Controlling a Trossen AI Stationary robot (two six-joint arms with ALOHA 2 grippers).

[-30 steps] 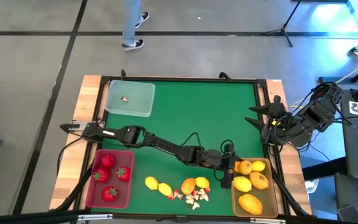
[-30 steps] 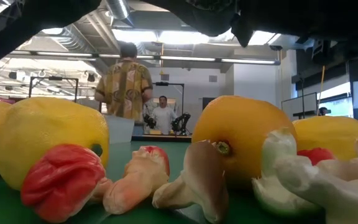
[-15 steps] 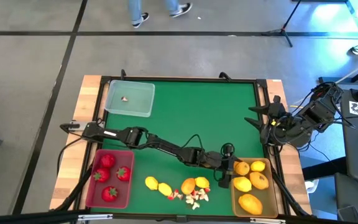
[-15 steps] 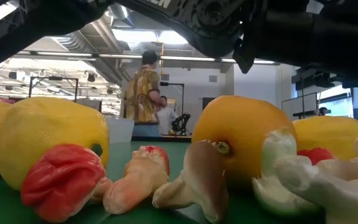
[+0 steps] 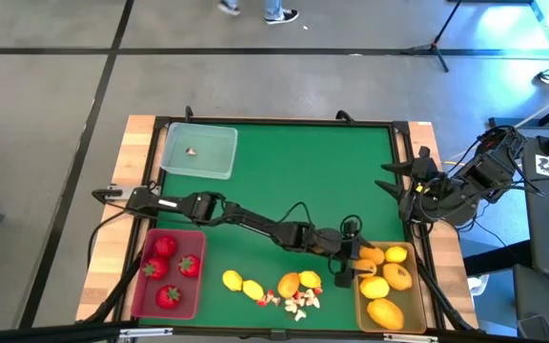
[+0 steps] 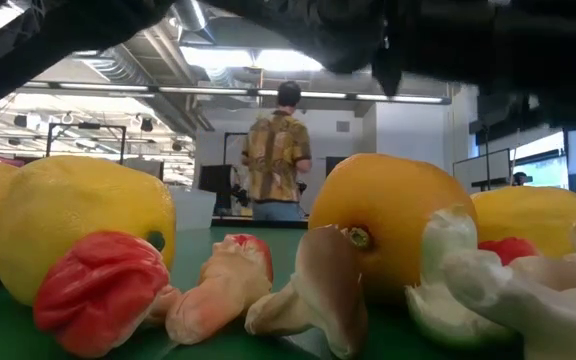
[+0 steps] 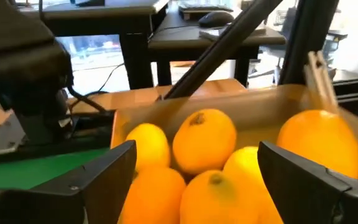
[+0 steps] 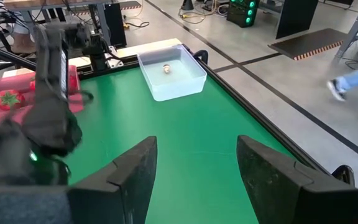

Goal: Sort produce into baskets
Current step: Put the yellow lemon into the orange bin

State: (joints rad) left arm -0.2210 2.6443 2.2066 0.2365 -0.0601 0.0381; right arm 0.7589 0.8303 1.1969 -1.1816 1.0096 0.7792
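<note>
Left gripper (image 5: 351, 259) spread open over the tan tray's (image 5: 410, 310) lemons (image 7: 204, 140); right gripper (image 5: 406, 187) open, parked beyond that tray.

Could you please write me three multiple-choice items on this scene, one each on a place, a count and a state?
1. Where is the left pincer?
A. over the clear tray
B. at the yellow tray's edge
C. over the red tray

2. How many strawberries lie in the red tray?
A. four
B. one
C. seven

3. How are the right pincer's fingers?
A. shut on a lemon
B. spread, empty
C. shut on a strawberry

Key: 1 B, it hangs at the yellow tray by the lemons. 2 A, four red fruits show there. 3 B, only green mat shows between the fingers.
</note>
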